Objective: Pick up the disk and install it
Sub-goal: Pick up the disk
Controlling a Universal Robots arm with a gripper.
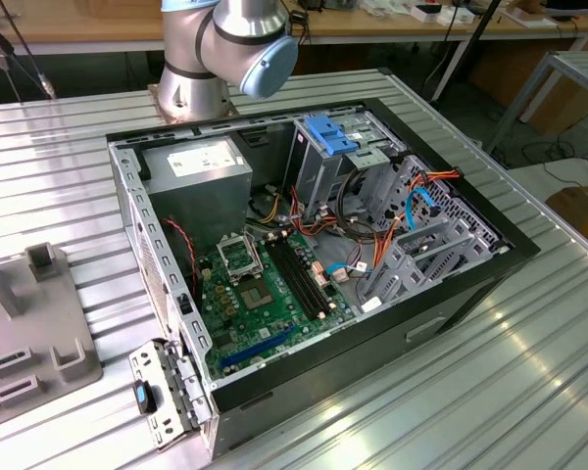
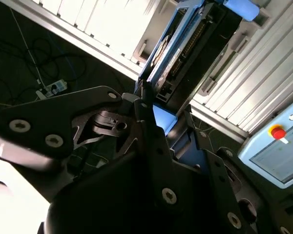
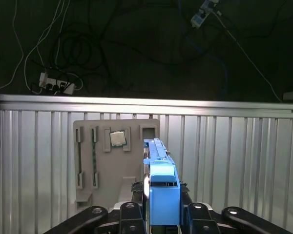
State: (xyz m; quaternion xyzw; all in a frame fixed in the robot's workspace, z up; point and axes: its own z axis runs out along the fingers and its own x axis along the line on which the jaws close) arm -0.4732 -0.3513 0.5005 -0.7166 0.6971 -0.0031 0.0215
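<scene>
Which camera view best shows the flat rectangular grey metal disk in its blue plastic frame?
The second wrist view: the disk shows its length and side, held in the gripper. The first wrist view gives the disk end-on, mostly blue frame.

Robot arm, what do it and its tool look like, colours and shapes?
In the exterior view the arm is built of rounded silver-grey metal joints, one closed with a light blue round cap. In the first wrist view the tool is matt black, made of flat hinged links fastened with silver screw heads.
</scene>
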